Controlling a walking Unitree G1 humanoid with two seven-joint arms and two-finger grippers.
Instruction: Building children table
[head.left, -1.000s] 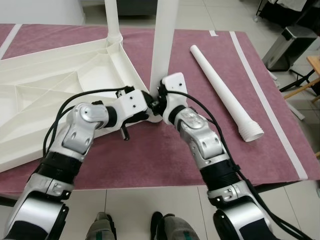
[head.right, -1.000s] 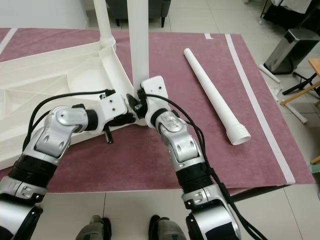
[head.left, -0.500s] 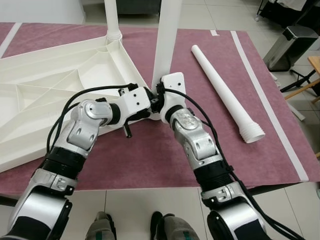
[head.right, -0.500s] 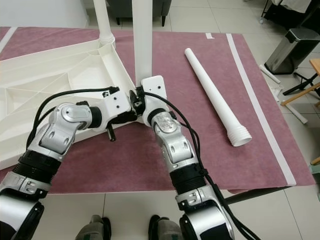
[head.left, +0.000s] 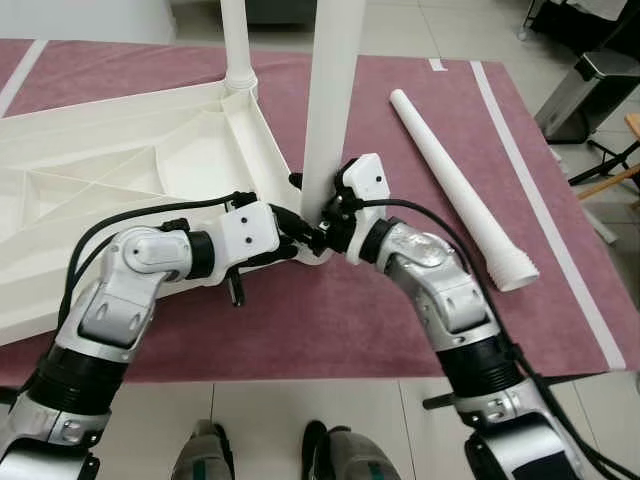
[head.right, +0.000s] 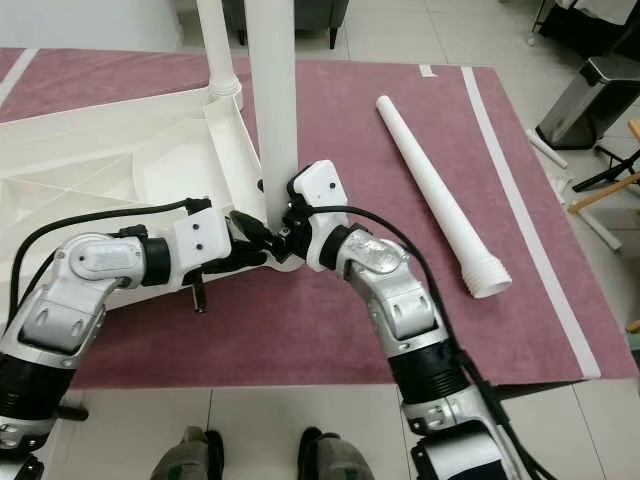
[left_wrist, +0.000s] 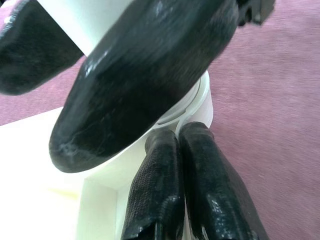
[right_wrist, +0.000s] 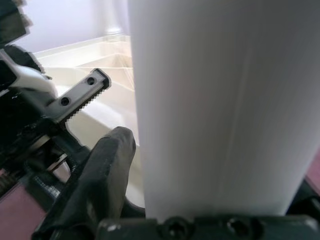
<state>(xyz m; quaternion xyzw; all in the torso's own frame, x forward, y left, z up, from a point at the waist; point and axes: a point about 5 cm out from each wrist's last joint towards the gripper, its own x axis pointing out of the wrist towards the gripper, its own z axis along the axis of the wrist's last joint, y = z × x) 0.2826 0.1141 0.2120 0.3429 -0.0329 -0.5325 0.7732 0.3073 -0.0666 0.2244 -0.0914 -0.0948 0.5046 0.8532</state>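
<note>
Robot's feet (head.left: 205, 452) nearest, on tiled floor. Left pincer (head.left: 300, 232) shut beside and right pincer (head.left: 322, 215) around base of upright leg (head.left: 330, 95), at near corner of upturned tabletop (head.left: 120, 170) on maroon surface (head.left: 330, 320). Loose leg (head.left: 455, 180) lies w/ flared end nearest, well apart on robot's right. 2nd upright leg (head.left: 238, 45) at far corner.

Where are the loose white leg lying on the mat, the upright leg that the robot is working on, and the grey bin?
loose leg (head.left: 455, 175): left eye view, middle of its shaft.
upright leg (head.left: 332, 100): left eye view, its shaft above the hands.
grey bin (head.right: 592, 95): right eye view, its side.
</note>
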